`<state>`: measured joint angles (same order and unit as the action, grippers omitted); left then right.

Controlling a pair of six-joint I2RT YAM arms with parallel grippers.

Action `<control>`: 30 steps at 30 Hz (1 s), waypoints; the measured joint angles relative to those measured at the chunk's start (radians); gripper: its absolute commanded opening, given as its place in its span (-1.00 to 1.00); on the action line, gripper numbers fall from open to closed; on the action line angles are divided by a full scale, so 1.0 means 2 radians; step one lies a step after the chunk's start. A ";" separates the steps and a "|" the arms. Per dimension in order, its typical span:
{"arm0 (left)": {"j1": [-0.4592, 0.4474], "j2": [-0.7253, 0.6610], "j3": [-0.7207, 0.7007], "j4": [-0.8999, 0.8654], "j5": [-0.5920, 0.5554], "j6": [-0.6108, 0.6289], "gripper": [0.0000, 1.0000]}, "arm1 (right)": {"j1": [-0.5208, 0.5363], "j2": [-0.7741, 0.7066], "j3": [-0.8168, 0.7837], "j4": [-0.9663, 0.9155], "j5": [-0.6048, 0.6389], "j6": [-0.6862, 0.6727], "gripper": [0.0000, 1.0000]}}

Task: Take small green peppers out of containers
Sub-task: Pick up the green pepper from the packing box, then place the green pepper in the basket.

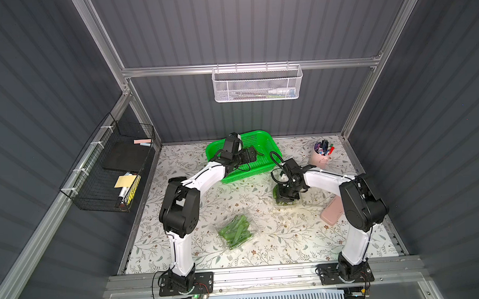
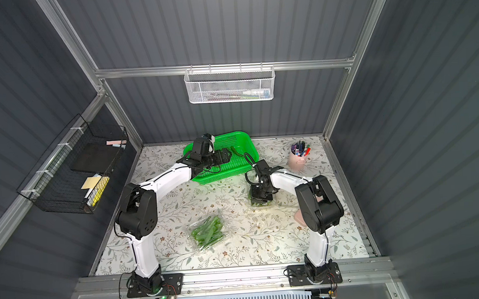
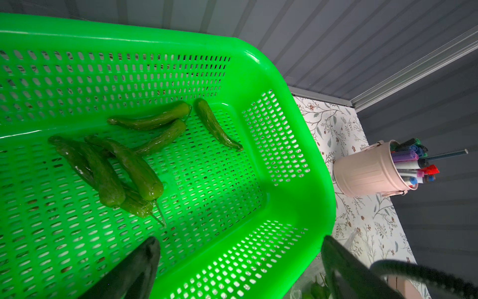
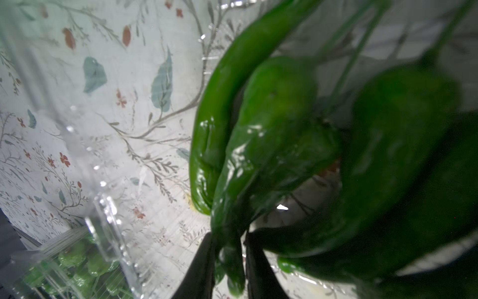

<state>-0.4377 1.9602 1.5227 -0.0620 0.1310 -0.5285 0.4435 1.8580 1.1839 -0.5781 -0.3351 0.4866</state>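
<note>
Pepper [image 4: 258, 145], slim and glossy green, found pinched between the fingers [image 4: 204, 261] of my right hand [image 4: 229, 236]. The hand is narrow, with a finger pressed to each side of the pepper's lower end and no gap left. The rest of the pepper rises away from the fingertips. Other peppers [image 4: 393, 145] crowd against it on one side, blurred by closeness.

In both top views my right hand [image 1: 286, 196] points straight down into a clear clamshell box [image 1: 280, 204], which stands on the floral surface [image 1: 278, 237] just in front of the green perforated basket [image 1: 271, 143]. The box is largely hidden beneath the hand, so I cannot tell how many peppers it holds. Its clear plastic wall [image 4: 108, 220] shows in the right wrist view.

My left hand [image 3: 240, 271] is spread wide and holds nothing. It hovers above the basket, one finger [image 3: 137, 269] over the floor of the basket, the opposite one beyond its rim [image 3: 297, 145]. Several loose peppers [image 3: 134, 165] lie on the basket floor ahead of this hand, apart from it.

A second clamshell box [image 1: 237, 232], filled with peppers, lies on the surface nearer the arm bases, between the two arms and well apart from both hands. A pink cup of pens [image 1: 319, 159] stands at the far right of the surface.
</note>
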 measured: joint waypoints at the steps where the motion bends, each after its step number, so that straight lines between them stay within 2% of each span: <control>1: 0.000 0.000 0.000 0.001 0.000 0.000 0.98 | 0.000 0.000 0.000 0.002 0.000 0.001 -0.75; 7: 0.000 0.000 0.000 0.002 0.000 0.000 0.98 | 0.001 -0.020 -0.002 -0.002 0.003 0.000 -0.84; 14: 0.000 -0.004 -0.007 0.002 0.001 0.000 0.98 | 0.001 -0.111 -0.001 -0.023 0.026 0.000 -0.85; 18: 0.000 -0.011 -0.014 0.002 0.001 -0.003 0.98 | 0.001 -0.134 0.021 -0.033 0.038 0.001 -0.85; 23: 0.000 -0.032 -0.035 0.004 -0.013 -0.019 0.98 | 0.001 -0.111 0.108 -0.030 0.047 -0.006 -0.86; 27: 0.000 -0.057 -0.065 -0.001 -0.039 -0.037 0.98 | 0.001 -0.043 0.223 -0.014 0.049 -0.020 -0.85; 28: 0.000 -0.062 -0.070 -0.003 -0.046 -0.041 0.98 | 0.001 -0.022 0.256 -0.011 0.049 -0.022 -0.75; 29: 0.000 -0.066 -0.073 -0.003 -0.052 -0.044 0.98 | 0.001 0.001 0.290 -0.007 0.048 -0.024 -0.49; 30: 0.000 -0.068 -0.075 -0.003 -0.059 -0.046 0.98 | 0.001 0.021 0.319 -0.005 0.046 -0.024 -0.32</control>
<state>-0.4381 1.8248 1.3731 -0.0685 0.0135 -0.6212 0.4458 1.8996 1.8214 -0.5877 -0.2432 0.4393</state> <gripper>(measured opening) 0.990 0.172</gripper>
